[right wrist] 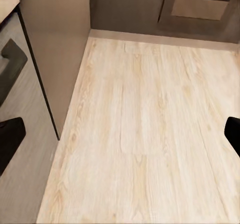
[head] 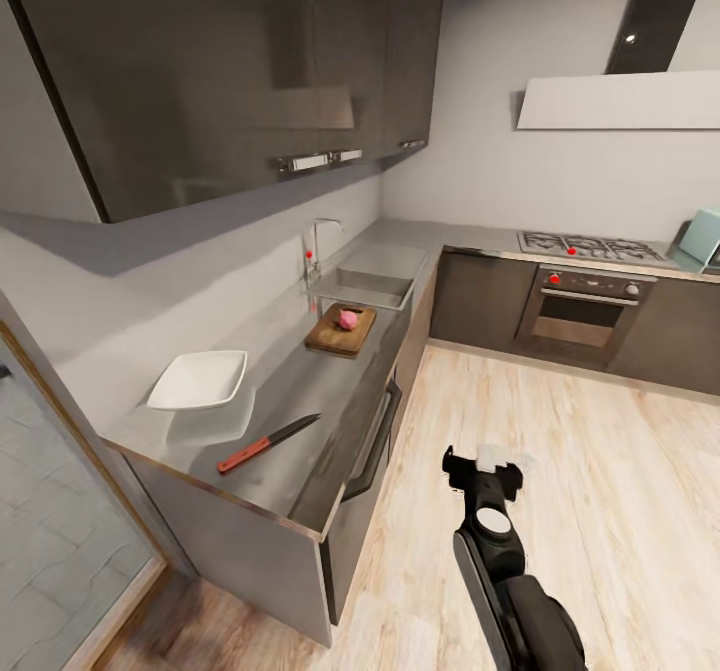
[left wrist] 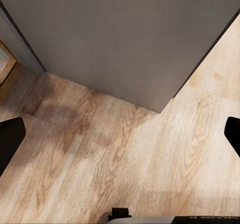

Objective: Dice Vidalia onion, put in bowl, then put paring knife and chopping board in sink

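Observation:
The pinkish Vidalia onion point(head: 348, 319) sits whole on the dark brown chopping board point(head: 338, 337), just in front of the sink point(head: 368, 289) with its chrome tap point(head: 316, 246). Nearer along the grey countertop point(head: 300, 391) stands the white bowl point(head: 200, 379). Beside it lies the paring knife point(head: 268, 443), red handle toward me. My right gripper point(head: 483, 463) hangs over the wooden floor, well off the counter, and stands open point(right wrist: 120, 139) with nothing in it. My left gripper point(left wrist: 120, 139) is open and empty too, above the floor by a cabinet corner.
Dark wall cabinets point(head: 230, 61) hang over the counter. A gas hob point(head: 590, 246) and oven point(head: 585, 316) stand at the far right, with a teal object point(head: 702, 234) beside them. A dark bar handle point(head: 372, 446) juts from the cabinet front. Pale wooden floor point(head: 560, 451) stretches ahead.

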